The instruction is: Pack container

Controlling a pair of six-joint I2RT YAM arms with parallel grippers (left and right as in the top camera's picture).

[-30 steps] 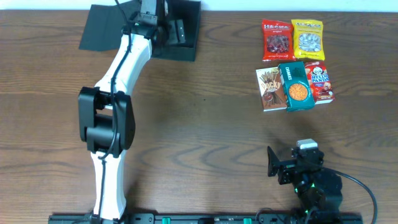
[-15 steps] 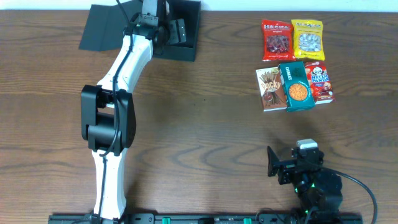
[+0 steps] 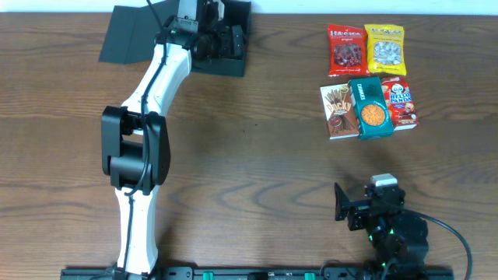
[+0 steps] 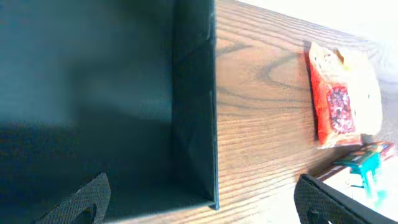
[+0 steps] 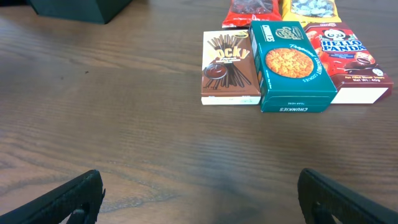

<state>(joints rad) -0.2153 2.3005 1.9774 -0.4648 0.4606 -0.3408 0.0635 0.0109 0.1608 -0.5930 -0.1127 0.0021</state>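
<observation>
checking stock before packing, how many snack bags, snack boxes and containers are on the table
snack bags: 2 (red bag, yellow bag)
snack boxes: 3 (pocky, chunkies, hello panda)
dark container: 1
total: 6

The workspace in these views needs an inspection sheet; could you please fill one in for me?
Surface: brown wood-grain table, no spills seen.
Job's things: container with lid flap open flat beside it; the inside that shows is empty. Five snacks lie outside it on the right arm's side: red bag, yellow bag, Pocky box, teal Chunkies box, Hello Panda box.
Clutter: nothing seen.
Grippers: left gripper open over the container, holding nothing; right gripper open above bare table, holding nothing.
Cables: black cable loops by the right arm's base; thin cable runs along the left arm.
Surroundings: pale strip beyond the table's far edge; nothing else seen.
</observation>
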